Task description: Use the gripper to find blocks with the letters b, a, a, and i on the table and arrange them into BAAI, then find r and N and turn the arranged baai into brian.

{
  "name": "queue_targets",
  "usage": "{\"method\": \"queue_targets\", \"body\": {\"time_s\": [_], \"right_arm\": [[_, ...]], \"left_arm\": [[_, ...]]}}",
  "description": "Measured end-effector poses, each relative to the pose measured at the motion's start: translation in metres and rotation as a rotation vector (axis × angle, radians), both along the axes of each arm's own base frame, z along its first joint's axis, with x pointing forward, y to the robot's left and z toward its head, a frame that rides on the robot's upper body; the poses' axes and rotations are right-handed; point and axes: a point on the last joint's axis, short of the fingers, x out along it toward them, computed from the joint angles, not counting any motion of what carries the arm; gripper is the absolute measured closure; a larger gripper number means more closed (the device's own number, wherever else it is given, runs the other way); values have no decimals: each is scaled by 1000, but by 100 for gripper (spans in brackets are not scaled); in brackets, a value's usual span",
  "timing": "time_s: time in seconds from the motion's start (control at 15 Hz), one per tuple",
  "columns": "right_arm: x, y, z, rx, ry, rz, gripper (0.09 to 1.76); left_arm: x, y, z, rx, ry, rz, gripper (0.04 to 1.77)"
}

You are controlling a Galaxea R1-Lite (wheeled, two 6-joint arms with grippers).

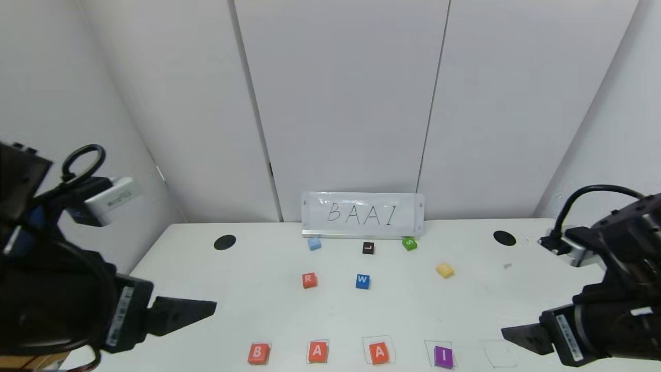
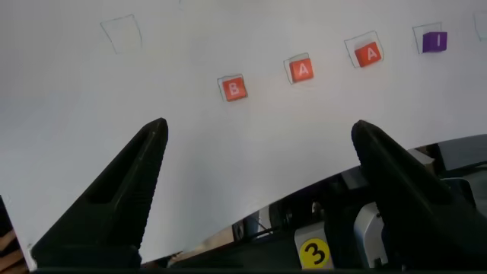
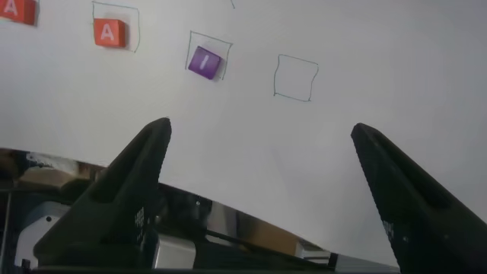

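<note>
Blocks (image 1: 317, 352) lie in a row along the near edge of the table (image 1: 217, 289), reading B, A, A, I from left to right, each inside or on a green outline. Head view: r (image 1: 309, 280) sits farther back, just left of a blue W block (image 1: 362, 281); a BAAI sign (image 1: 362, 214) stands at the far edge. My left gripper (image 1: 175, 313) hovers near left, fingers spread; my right gripper (image 1: 521, 336) hovers near right, fingers spread too. Both hold nothing.

Left wrist view: left gripper (image 2: 259, 190) fingers wide apart above bare table, blocks (image 2: 301, 69) beyond them.

Right wrist view: right gripper (image 3: 262, 190) wide apart, purple I and two orange A's beyond, one empty green outline (image 3: 295, 78) beside the I.
</note>
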Motion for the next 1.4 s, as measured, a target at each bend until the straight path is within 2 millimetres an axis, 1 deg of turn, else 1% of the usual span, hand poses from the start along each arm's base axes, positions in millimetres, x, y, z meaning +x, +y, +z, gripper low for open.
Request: {"method": "queue_targets", "body": {"time_s": [0.33, 0.6, 0.73, 1.0, 1.2, 1.4], "right_arm": [[-53, -29, 28, 37, -67, 8, 14], [-90, -58, 40, 53, -138, -51, 14], [-104, -72, 43, 48, -191, -110, 14], [-136, -90, 45, 42, -276, -244, 14], [-162, -95, 39, 42, -332, -306, 14], [-192, -97, 30, 73, -373, -336, 14]], "left_arm": [[-60, 28, 12, -23, -36, -15, 9], [-103, 50, 16, -48, -92, -3, 9], [-118, 58, 16, -48, -128, 41, 9], [-150, 70, 13, -39, -182, 136, 9], [-175, 74, 7, -37, -218, 177, 9], [-204, 73, -5, -76, -228, 175, 9]]}}
